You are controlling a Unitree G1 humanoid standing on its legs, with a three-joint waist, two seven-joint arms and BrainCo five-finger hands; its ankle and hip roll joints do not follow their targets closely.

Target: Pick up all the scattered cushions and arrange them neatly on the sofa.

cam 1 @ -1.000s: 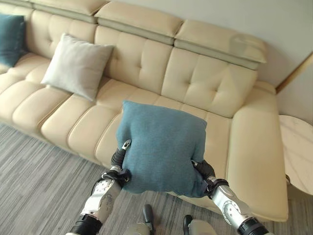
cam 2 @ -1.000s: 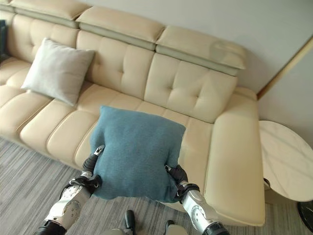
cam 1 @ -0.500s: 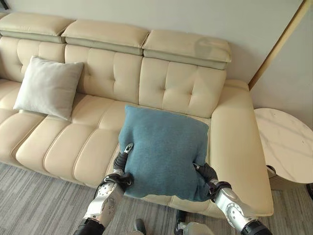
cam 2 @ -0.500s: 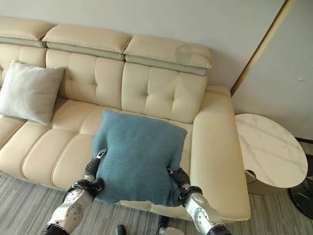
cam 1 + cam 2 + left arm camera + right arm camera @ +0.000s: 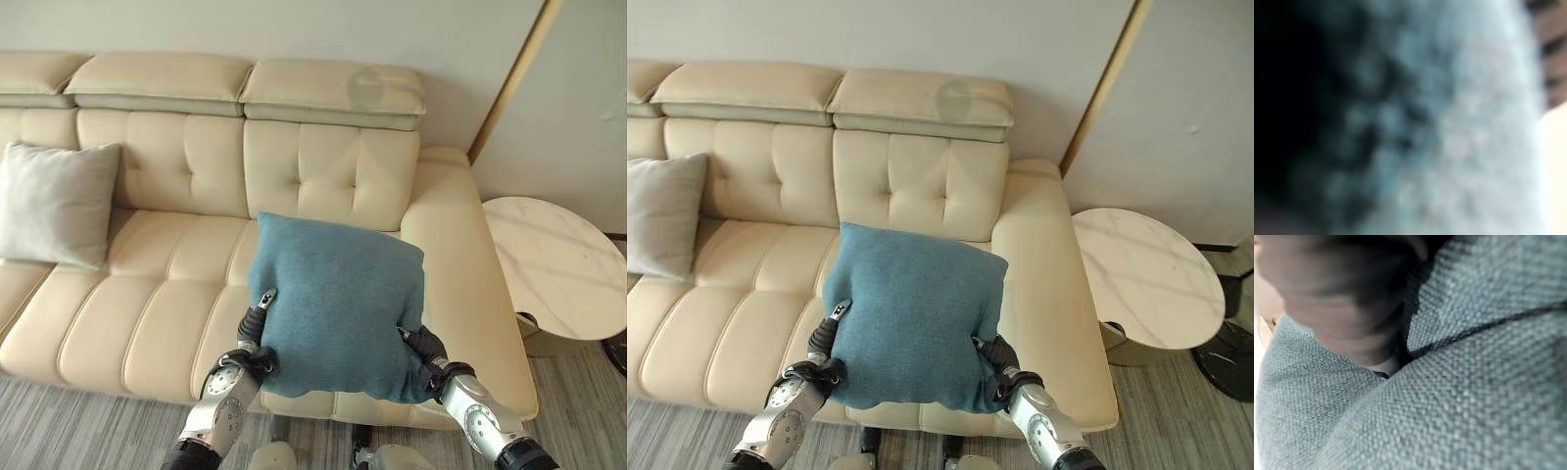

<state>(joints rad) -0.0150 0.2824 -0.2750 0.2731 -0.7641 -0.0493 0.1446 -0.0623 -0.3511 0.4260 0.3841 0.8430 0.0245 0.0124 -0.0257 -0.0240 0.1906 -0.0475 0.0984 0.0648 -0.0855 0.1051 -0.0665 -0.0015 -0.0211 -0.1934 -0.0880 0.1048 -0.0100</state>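
Note:
I hold a teal cushion (image 5: 338,304) upright in front of me, over the front edge of the right-hand seat of the cream sofa (image 5: 176,157). My left hand (image 5: 250,348) pinches its lower left edge, thumb on the front. At the lower right corner, my right hand (image 5: 426,352) is curled into the fabric. Teal weave (image 5: 1474,382) lies close against a dark finger (image 5: 1347,308) in the right wrist view, and teal cloth (image 5: 1449,122) shows in the left wrist view. A light grey cushion (image 5: 54,201) leans against the sofa back at the far left.
A round marble-topped side table (image 5: 558,269) stands just right of the sofa's armrest (image 5: 460,245). A wooden strip (image 5: 509,78) runs up the wall behind. Grey striped carpet (image 5: 59,431) lies in front of the sofa.
The camera has swung to the right, bringing the armrest and side table further into view. Both hands still hold the teal cushion the same way.

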